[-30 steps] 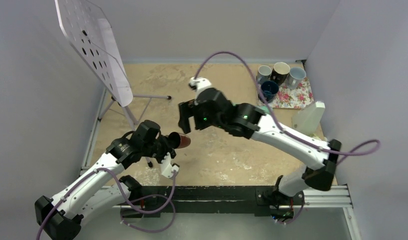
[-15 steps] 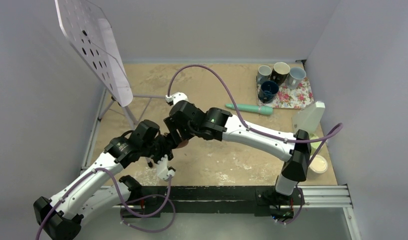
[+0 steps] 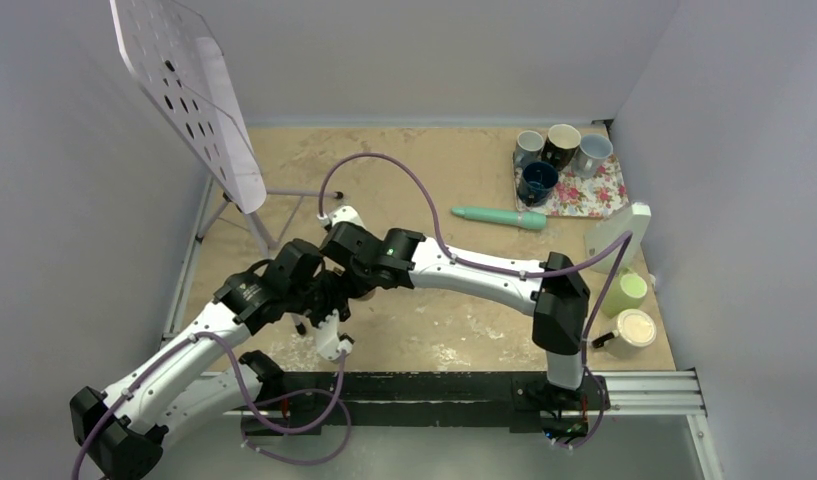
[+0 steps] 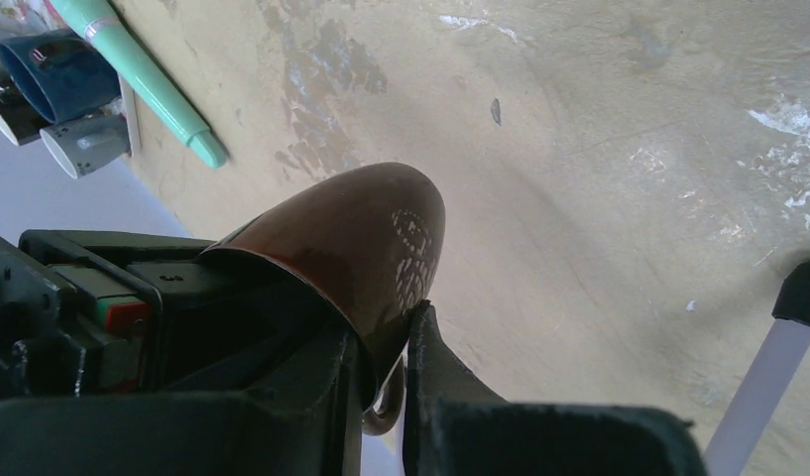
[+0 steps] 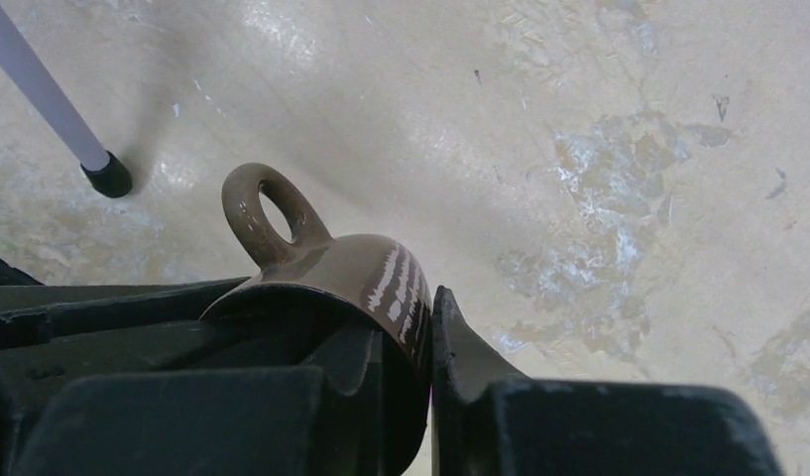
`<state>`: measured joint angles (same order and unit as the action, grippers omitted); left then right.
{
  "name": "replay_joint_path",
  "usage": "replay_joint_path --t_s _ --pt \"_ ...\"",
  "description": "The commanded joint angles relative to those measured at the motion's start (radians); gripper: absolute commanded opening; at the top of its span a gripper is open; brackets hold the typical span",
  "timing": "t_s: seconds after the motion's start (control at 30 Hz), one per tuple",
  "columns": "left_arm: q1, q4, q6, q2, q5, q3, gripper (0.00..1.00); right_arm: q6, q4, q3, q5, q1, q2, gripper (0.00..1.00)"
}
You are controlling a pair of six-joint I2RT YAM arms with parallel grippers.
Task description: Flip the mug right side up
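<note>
You're mid-handover: left end effector point(image 4: 386, 342) and right end effector point(image 5: 415, 332) both pinch the mug point(image 4: 371, 228) wall; next, probably release left, then rotate upright.

Left arm point(image 3: 199, 335) extends forward-right and right arm point(image 3: 484, 275) reaches far leftward, elbow bent, so left gripper point(image 4: 383, 342) and right gripper point(image 5: 426, 327) meet, each with jaws closed on the mug point(image 4: 366, 233) wall.
</note>
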<state>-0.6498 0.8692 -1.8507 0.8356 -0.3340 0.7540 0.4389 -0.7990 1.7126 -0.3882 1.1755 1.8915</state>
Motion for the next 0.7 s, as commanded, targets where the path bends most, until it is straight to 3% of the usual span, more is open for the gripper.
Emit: replay_joint_path --t_s 0.0,0.17,0.27,0.33,0.47,0.67 --pt "0.005 -0.154 -0.003 -0.064 -0.111 -0.010 0.00 0.066 -0.042 -0.029 -0.061 -0.060 -0.055 0.00" --pt "0.007 -0.418 0.090 -0.157 -0.264 -0.120 0.56 0.111 -0.025 -0.115 -0.070 -0.126 -0.150 0.00" --pt "0.007 -0.484 0.188 -0.186 -0.332 -0.130 0.80 0.132 -0.011 -0.181 -0.074 -0.186 -0.229 0.00" --pt "0.007 -0.523 0.255 -0.193 -0.344 -0.129 0.90 0.140 -0.010 -0.219 -0.090 -0.247 -0.288 0.00" --pt "0.006 -0.579 0.377 -0.186 -0.335 -0.138 0.93 0.127 0.026 -0.280 -0.125 -0.442 -0.411 0.00" --pt "0.007 -0.571 0.499 -0.198 -0.333 -0.165 0.93 0.081 0.220 -0.364 -0.092 -0.866 -0.538 0.00"
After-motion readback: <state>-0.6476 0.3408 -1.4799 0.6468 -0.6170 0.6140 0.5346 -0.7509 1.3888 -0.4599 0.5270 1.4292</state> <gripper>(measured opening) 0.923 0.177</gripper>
